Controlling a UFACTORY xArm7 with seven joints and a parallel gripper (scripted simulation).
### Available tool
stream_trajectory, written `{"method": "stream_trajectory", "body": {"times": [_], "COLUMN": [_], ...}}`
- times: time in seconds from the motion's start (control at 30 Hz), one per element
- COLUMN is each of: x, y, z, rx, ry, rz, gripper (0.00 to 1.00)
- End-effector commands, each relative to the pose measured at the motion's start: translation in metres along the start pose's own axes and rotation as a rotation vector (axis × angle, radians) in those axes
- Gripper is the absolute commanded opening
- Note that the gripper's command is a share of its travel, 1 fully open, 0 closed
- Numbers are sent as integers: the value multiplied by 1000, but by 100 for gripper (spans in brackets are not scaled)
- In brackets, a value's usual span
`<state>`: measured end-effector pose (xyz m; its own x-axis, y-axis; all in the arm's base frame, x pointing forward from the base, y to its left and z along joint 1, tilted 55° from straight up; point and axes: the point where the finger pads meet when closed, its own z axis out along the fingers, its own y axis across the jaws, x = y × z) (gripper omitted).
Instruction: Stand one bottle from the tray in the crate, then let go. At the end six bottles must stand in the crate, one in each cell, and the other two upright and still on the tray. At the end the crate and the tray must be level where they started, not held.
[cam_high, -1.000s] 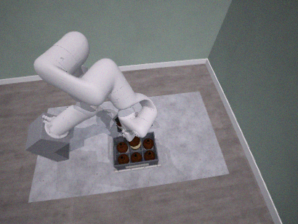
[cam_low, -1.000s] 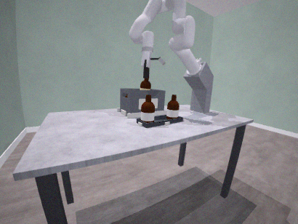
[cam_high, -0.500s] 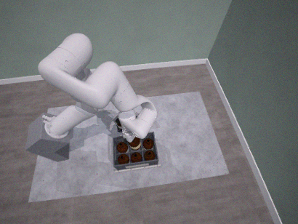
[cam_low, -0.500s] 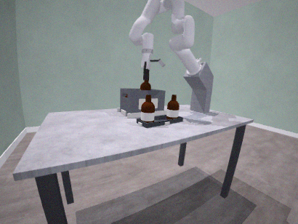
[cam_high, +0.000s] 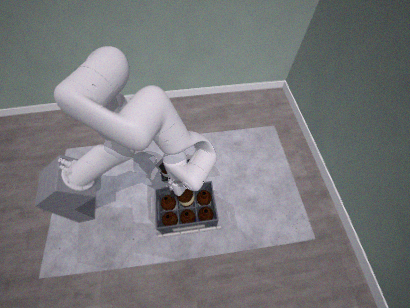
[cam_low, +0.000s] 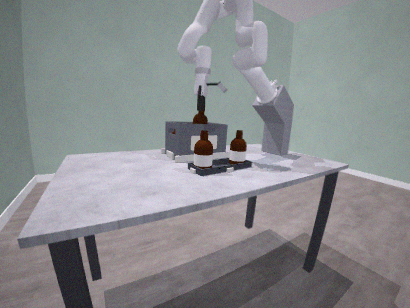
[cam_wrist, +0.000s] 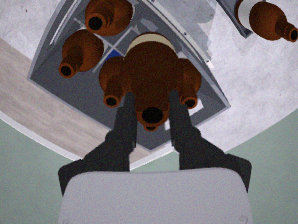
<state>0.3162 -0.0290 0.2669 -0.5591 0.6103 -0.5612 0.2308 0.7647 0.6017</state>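
My gripper (cam_low: 200, 98) is shut on the neck of a brown bottle (cam_low: 200, 118) and holds it upright in the crate's (cam_low: 195, 137) back middle cell, its shoulder still above the rim. From above, the held bottle (cam_high: 186, 197) shows its cream label between several bottles standing in the other cells of the crate (cam_high: 184, 208). In the wrist view my fingers grip the bottle (cam_wrist: 152, 78) over the crate (cam_wrist: 120, 43). Two bottles (cam_low: 203, 149) (cam_low: 238, 147) stand upright on the dark tray (cam_low: 220, 166) in front of the crate.
The arm's grey base block (cam_low: 275, 125) stands to the right of the crate. One tray bottle (cam_wrist: 266, 19) shows at the wrist view's upper right. The table's edges (cam_low: 165, 210) lie well in front of the tray.
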Motion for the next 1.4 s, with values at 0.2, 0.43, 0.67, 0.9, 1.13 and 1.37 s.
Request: {"method": "stream_trajectory", "body": {"times": [0.2,0.43,0.67,0.9,1.13,1.37], "x": [-1,-1,-1,-1,-1,-1], "y": [0,0,0,0,0,0], "z": [0,0,2,8,13,22], "rx": [-1,-1,-1,-1,-1,-1], "ry": [-2,-2,-2,-2,-2,-2], "rz": [0,0,0,0,0,0], "gripper": [0,0,0,0,0,0]}}
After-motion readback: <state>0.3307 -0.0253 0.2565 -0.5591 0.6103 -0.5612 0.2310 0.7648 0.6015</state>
